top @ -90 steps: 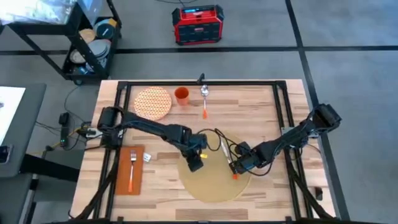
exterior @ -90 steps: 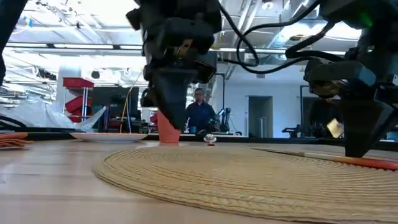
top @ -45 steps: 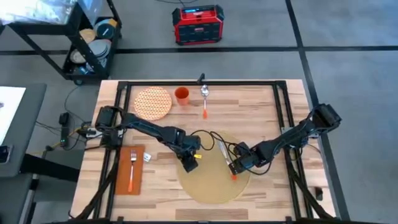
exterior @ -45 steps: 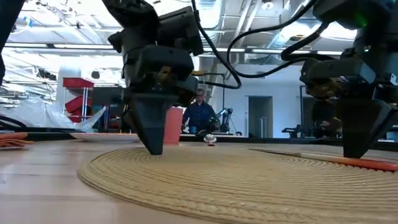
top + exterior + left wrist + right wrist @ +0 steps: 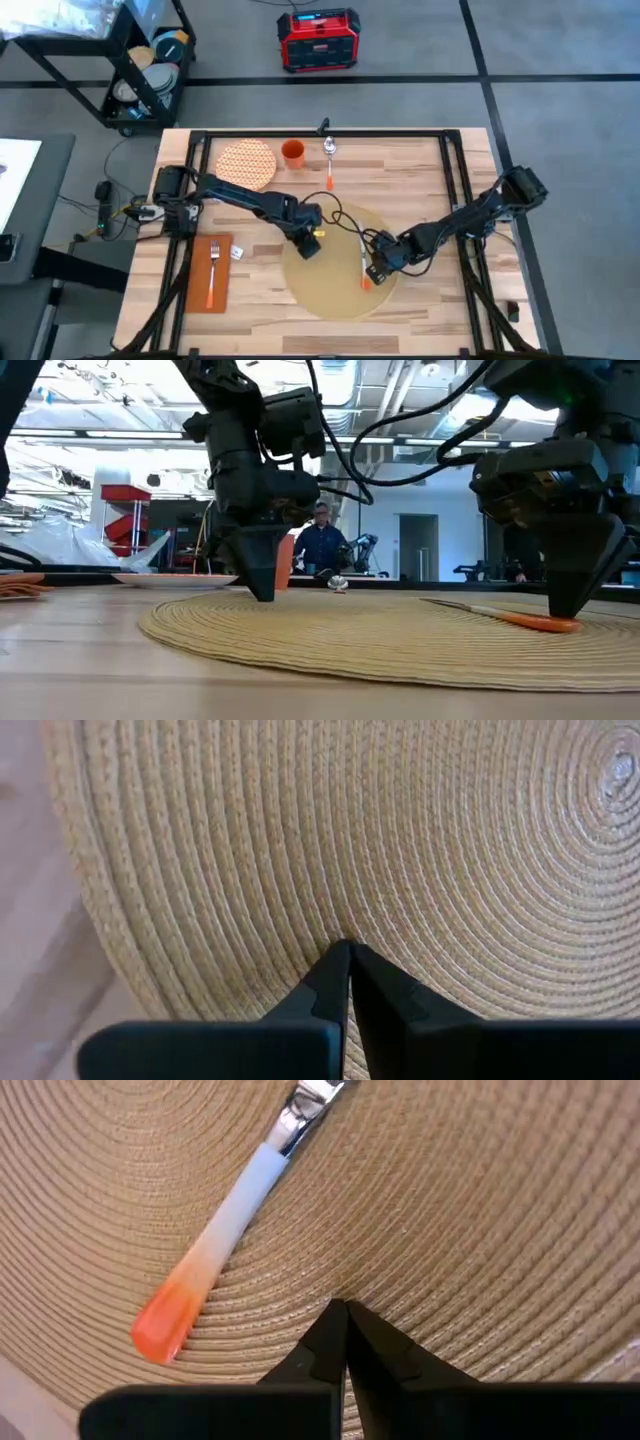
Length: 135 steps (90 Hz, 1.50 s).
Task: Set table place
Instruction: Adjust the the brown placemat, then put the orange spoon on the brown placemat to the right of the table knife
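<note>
We're looking at a place (image 5: 335, 275) that's tightly coiled woven fibre, rough and matt, with ridged rings. The table (image 5: 440, 190) is light wood planks with a smooth, low-sheen finish and a black metal frame. The knife (image 5: 235, 1205) has a smooth glossy plastic handle, pale fading to orange, and a shiny metal neck. Both grippers' fingers (image 5: 335, 985) look like matt black plastic to us.

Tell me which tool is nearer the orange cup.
Left. The left tool sits on the placemat's far-left part, closer to the orange cup. The right tool is on the mat's right side, farther away.
</note>
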{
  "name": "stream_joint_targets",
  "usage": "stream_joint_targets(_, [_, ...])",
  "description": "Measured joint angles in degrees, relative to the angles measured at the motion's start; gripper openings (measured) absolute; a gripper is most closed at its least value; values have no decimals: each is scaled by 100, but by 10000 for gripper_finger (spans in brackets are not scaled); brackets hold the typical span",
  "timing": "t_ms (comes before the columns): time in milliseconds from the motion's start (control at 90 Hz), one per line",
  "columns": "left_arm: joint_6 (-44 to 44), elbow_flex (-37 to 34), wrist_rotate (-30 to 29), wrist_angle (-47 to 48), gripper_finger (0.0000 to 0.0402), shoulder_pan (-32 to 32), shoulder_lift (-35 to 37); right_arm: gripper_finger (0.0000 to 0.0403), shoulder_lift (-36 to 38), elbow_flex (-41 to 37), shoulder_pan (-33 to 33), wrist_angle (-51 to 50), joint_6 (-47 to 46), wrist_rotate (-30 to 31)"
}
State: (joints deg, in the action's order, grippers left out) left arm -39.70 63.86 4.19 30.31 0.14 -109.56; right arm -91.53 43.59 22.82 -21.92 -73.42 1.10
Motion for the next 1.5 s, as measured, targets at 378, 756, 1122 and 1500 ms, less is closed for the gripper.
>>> stream_joint_targets(378, [-568, 24, -79, 38, 0, -142, 89, 0, 129, 0, 173, -145, 49, 348])
stream_joint_targets(756, [-878, 162, -484, 857, 0, -168, 1073, 1, 1067, 0, -368, -1036, 139, 1011])
stream_joint_targets(1122, [-687, -15, -1284, 1817, 0, -57, 1426, 53, 1105, 346, -3425, -193, 2338, 743])
stream_joint_targets(1500, [-558, -280, -1262, 1723, 0, 133, 2863, 115, -1195, 3187, -4903, -56, 3981, 394])
